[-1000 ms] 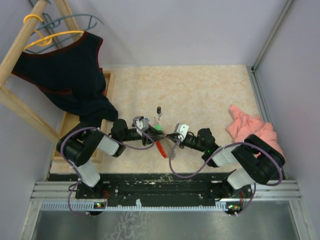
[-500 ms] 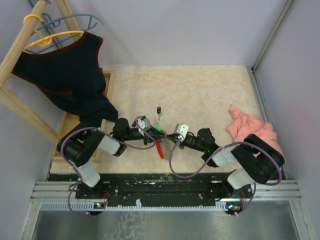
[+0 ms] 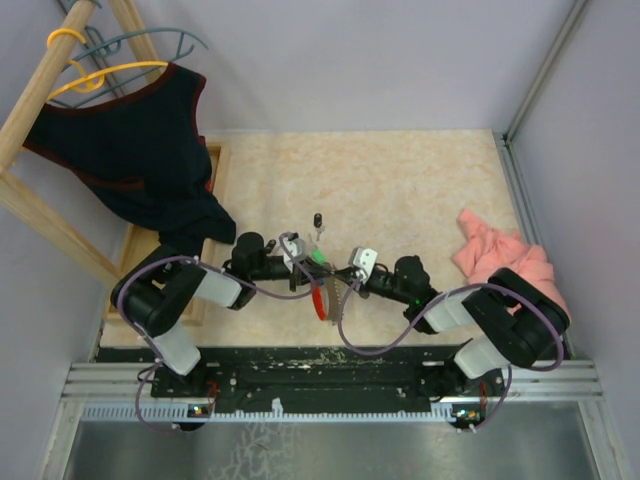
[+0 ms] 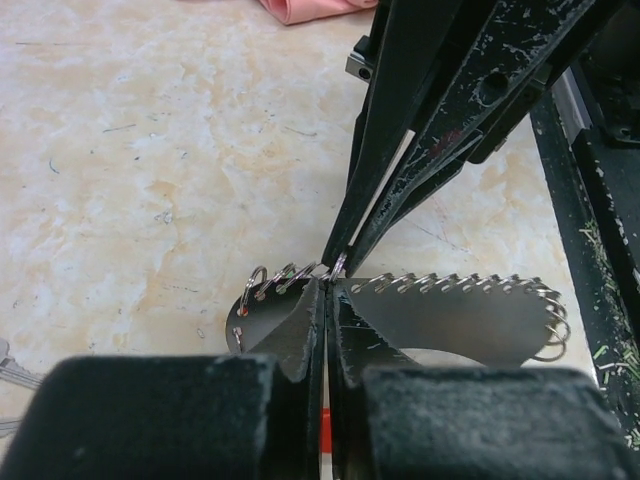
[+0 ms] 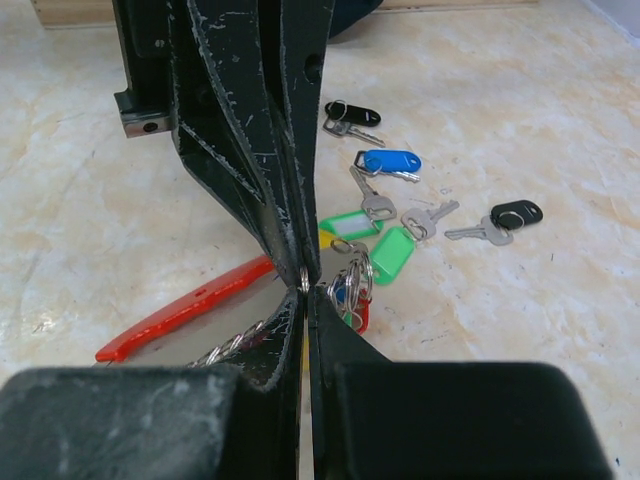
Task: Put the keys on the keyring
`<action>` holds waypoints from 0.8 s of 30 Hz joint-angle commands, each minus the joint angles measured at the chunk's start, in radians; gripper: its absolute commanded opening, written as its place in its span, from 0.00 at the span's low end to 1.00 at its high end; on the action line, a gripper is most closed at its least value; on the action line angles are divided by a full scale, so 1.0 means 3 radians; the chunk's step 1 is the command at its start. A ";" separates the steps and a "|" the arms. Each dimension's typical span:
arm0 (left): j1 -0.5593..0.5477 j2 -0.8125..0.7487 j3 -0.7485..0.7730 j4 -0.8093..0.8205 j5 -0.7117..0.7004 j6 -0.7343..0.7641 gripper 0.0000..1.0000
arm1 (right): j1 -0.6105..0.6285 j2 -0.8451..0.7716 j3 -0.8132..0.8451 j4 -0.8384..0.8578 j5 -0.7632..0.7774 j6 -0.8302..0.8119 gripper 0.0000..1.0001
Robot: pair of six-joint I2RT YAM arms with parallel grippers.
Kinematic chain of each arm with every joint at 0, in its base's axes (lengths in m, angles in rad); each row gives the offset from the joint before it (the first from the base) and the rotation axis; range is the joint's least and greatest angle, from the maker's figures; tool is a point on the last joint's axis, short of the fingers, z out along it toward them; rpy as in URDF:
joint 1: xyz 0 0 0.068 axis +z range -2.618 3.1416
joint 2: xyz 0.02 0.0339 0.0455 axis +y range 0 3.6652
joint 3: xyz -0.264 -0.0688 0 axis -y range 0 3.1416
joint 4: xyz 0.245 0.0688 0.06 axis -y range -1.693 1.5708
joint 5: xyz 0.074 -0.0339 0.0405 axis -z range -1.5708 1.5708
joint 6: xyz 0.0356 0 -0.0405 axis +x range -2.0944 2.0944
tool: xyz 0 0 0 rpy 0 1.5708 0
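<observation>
Left wrist: left tool [image 4: 327,292] has just clamped onto the keyring [image 4: 450,318].
Right tool [image 4: 338,262] grips it too; loose keys [image 5: 390,161] await threading.

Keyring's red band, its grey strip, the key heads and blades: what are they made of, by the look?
Red band: likely plastic; smooth, even colour, slight gloss.
Grey strip: looks like sheet metal; dull, matte surface, thin wire loops along its edge.
Key heads: probably metal; silvery, with blue, green and black plastic tags.
Blades: metal; silvery, fairly dull.
</observation>
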 commanded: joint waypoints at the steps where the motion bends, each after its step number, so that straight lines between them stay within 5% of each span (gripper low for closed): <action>1: -0.0028 -0.0190 0.0125 -0.0540 -0.0098 0.0197 0.00 | -0.0018 -0.0109 0.0163 0.0133 -0.0103 -0.0083 0.00; 10: -0.0122 -0.0629 0.0743 -0.2661 -0.0735 0.0683 0.00 | -0.0025 -0.0550 0.0288 -0.0868 0.0089 -0.0631 0.18; 24: -0.0377 -0.0735 0.1422 -0.3965 -0.1236 0.0850 0.00 | -0.0072 -0.0507 0.0445 -0.1088 -0.0059 -0.0845 0.25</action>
